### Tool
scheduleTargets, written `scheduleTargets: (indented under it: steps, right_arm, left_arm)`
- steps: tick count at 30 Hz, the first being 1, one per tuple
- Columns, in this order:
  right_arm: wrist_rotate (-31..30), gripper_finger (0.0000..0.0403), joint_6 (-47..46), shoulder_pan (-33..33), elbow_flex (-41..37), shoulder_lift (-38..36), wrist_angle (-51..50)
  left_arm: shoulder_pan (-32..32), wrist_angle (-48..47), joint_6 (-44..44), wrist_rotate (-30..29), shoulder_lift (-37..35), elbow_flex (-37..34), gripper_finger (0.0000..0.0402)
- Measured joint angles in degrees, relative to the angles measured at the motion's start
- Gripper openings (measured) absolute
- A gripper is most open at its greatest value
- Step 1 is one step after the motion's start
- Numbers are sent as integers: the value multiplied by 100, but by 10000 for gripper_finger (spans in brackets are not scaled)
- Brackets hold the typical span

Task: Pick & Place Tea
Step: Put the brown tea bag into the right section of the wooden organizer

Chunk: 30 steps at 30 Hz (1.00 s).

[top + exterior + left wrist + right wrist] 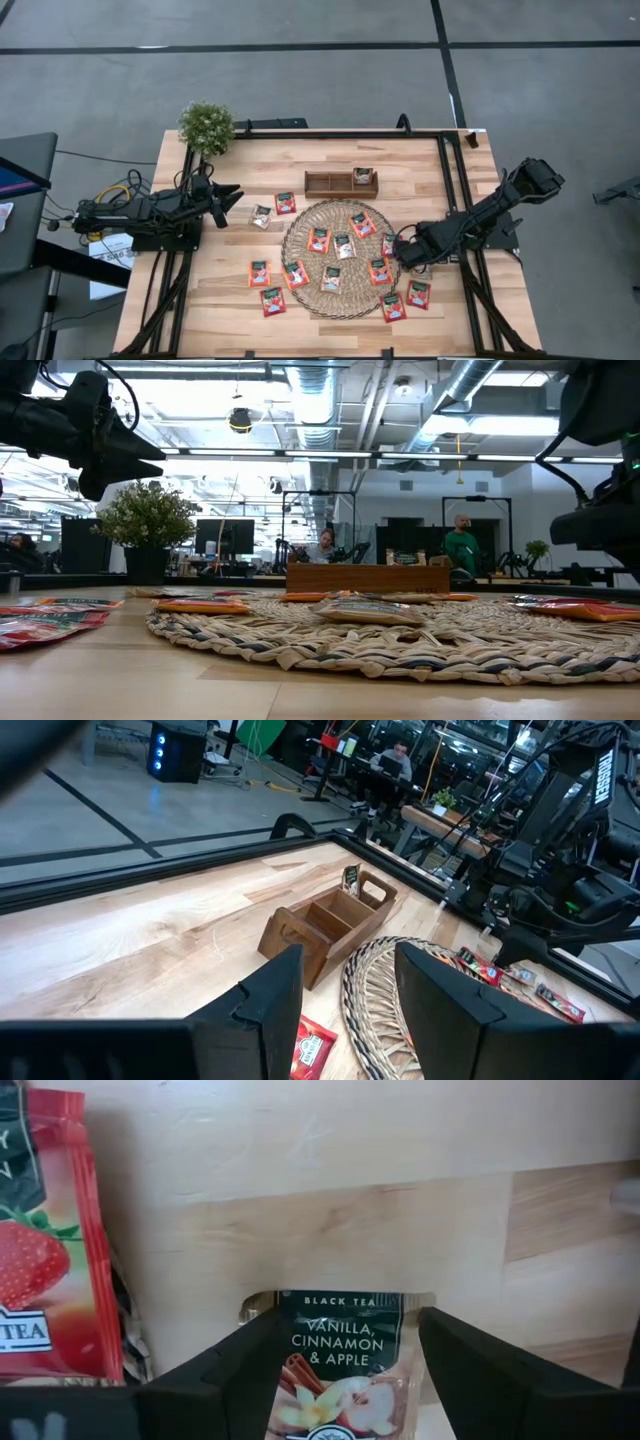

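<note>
Several tea sachets lie flat on the round woven mat (pixel 330 209) and on the wood around it, for instance one red sachet (pixel 319 239). My right gripper (pixel 345 1342) (pixel 405 252) points down at the mat's right edge and is open. Its fingers stand on either side of a sachet labelled black tea, vanilla, cinnamon and apple (pixel 340 1365), which lies flat on the table. A red strawberry sachet (pixel 40 1240) lies beside it. My left gripper (pixel 348 970) (pixel 228 197) waits open above the table's left side, pointing level toward the wooden tray (pixel 320 925).
The wooden tray (pixel 326 183) stands beyond the mat with one sachet (pixel 363 176) upright in a compartment. A potted plant (pixel 206 126) stands at the far left corner. Black frame rails (pixel 452 190) run along the table's sides. Bare wood lies along the near edge.
</note>
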State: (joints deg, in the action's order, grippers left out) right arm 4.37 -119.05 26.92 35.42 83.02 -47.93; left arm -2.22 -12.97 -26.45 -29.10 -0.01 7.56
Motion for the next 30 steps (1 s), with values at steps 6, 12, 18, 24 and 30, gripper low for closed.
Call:
scheduleTargets:
  steps: [6,12,18,24,30]
  right_arm:
    - [-13,214,-40,-3,-3,7,74]
    - [-84,178,-100,-3,-7,15,114]
    - [-164,154,-56,3,-7,17,127]
    - [-173,181,555,-30,258,58,-173]
    - [-168,223,1111,-200,655,44,-732]
  left_arm:
    - [-2,0,1,0,0,-1,151]
    - [0,0,1,0,0,1,151]
    - [-1,-1,1,0,0,1,151]
    - [-2,0,3,0,0,-1,151]
    - [-2,-4,5,-2,0,-1,151]
